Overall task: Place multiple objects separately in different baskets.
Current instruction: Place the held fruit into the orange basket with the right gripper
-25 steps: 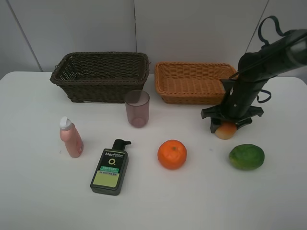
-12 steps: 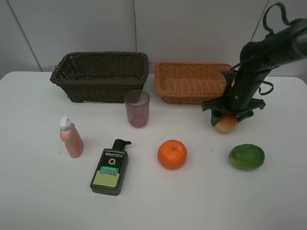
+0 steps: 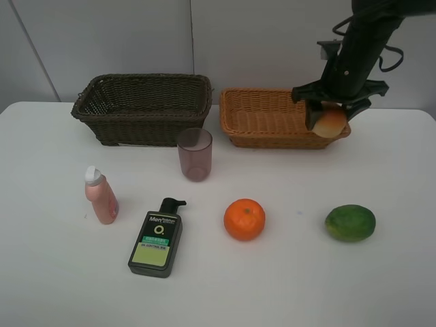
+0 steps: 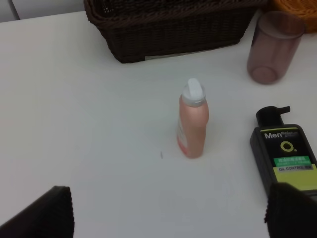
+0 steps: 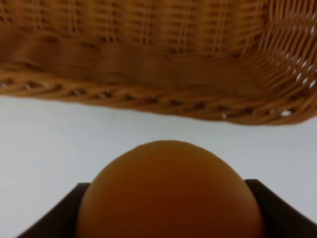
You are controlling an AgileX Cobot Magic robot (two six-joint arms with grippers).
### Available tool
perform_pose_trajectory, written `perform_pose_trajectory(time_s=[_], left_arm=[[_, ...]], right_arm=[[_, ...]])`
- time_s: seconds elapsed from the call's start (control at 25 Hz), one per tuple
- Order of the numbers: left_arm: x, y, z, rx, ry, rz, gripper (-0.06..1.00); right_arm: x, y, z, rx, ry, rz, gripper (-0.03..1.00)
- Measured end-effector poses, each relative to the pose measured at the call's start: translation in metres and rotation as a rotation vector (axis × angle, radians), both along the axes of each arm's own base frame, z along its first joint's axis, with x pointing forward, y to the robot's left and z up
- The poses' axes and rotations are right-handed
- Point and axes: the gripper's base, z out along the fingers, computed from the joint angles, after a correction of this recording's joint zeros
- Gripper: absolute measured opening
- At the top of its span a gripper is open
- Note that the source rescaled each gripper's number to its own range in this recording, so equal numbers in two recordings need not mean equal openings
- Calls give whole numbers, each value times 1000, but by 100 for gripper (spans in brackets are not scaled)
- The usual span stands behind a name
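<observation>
The peach (image 3: 330,124) is in the upper right of the high view, held above the table at the right front corner of the light basket (image 3: 266,141). It is almost round, so no long axis can be told; its paler side faces the camera. The right gripper (image 3: 331,112) comes down on it from above, with the two fingers closed against its sides. In the right wrist view the peach (image 5: 168,193) fills the lower middle, and the woven wall of the basket (image 5: 148,94) is behind it.

The orange (image 3: 244,219) lies at lower centre. The green fruit (image 3: 350,223) lies at lower right, its long axis nearly left to right. The pump bottle (image 3: 156,237) lies flat at lower left, its pump pointing toward the top of the frame. The pink bottle (image 3: 100,196) stands upright at the left, cap up. The cup (image 3: 195,154) stands mouth up in front of the dark basket (image 3: 143,126).

The left gripper (image 4: 166,218) is wide open and holds nothing.
</observation>
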Motion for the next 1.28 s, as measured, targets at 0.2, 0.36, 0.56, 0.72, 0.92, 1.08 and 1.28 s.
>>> perform_pose_trajectory(time_s=[0.2, 0.36, 0.56, 0.72, 0.92, 1.08, 1.28], left_arm=[[0, 0, 0, 0, 0, 0, 100], [0, 0, 0, 0, 0, 0, 100], [0, 0, 0, 0, 0, 0, 100], [0, 0, 0, 0, 0, 0, 100], [0, 0, 0, 0, 0, 0, 100], [0, 0, 0, 0, 0, 0, 100], [0, 0, 0, 0, 0, 0, 100]], right_arm=[[38, 9, 0, 5, -45, 17, 1], [65, 16, -7, 15, -99, 30, 1], [87, 22, -32, 33, -163, 44, 1], [95, 25, -56, 38, -174, 53, 1], [97, 29, -71, 31, -160, 65, 1], [96, 36, -70, 29, -164, 82, 36], [94, 44, -70, 19, -166, 103, 93]])
